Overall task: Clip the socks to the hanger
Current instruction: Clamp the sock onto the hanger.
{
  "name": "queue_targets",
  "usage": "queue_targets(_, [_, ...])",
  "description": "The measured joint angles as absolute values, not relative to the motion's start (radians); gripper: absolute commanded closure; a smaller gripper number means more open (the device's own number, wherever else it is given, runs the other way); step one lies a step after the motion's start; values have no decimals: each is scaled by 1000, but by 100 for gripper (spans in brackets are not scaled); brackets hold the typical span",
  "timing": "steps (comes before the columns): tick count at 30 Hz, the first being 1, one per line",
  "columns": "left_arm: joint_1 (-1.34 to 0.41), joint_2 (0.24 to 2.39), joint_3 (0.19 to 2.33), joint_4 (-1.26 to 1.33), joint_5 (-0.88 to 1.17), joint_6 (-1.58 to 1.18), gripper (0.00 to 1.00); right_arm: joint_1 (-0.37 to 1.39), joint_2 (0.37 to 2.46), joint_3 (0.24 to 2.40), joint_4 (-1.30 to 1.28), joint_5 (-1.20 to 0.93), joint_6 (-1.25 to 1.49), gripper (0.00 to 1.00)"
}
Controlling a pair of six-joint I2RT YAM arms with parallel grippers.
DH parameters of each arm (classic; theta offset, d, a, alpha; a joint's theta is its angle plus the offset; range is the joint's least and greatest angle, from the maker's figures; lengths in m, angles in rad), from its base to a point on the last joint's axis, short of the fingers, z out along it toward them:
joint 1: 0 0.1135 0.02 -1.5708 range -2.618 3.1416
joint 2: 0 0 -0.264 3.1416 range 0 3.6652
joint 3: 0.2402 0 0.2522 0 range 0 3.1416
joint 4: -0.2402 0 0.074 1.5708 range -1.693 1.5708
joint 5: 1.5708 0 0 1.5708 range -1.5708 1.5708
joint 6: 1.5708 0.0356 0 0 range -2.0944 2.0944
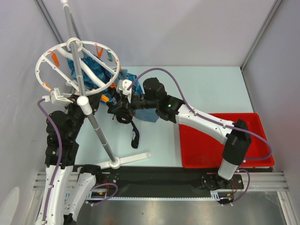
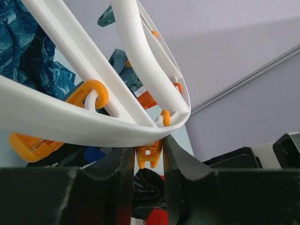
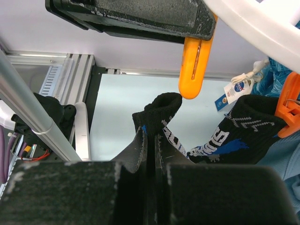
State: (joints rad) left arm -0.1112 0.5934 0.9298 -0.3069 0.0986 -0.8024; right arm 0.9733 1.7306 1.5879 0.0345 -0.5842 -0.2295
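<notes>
Your red tray (image 1: 187, 154) sat at the near right of the table (image 1: 211, 89), with the right arm's links crossing above it.

You had two black socks in play. The right gripper (image 3: 150, 140) had its fingers pressed together on the first sock (image 3: 161, 110). In the right wrist view its short free end stood up from the fingers, pointing at the tip of an orange clip (image 3: 196, 61) just above it without touching. From above, the rest of it trailed toward the near edge, so its long axis ran roughly far to near. The second sock (image 3: 253, 124), white-striped with a blue patch, hung to the right of the first, its upper corner against a second orange clip (image 3: 288, 110).

Your left gripper (image 2: 147, 150) was pinching the first orange clip from both sides, right under the white ring of the hanger (image 2: 47, 117).

You had one hanger and one tray. Orange and teal clips were spaced round the ring, but you could not count them all. Blue patterned cloth (image 2: 28, 56) hung from the far side.
</notes>
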Motion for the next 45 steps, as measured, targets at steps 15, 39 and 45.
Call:
queue_targets(15, [-111,593,930,-310,98,-801,100,973,1721,1588,34,-581,-233,100])
queue_targets(39, [-111,585,930,-311,114,-784,100,973,1765,1731,3,-617,-263,100])
queue_targets(45, [-111,583,944,-326,112,-775,100,973,1742,1674,-40,-559,-270,100])
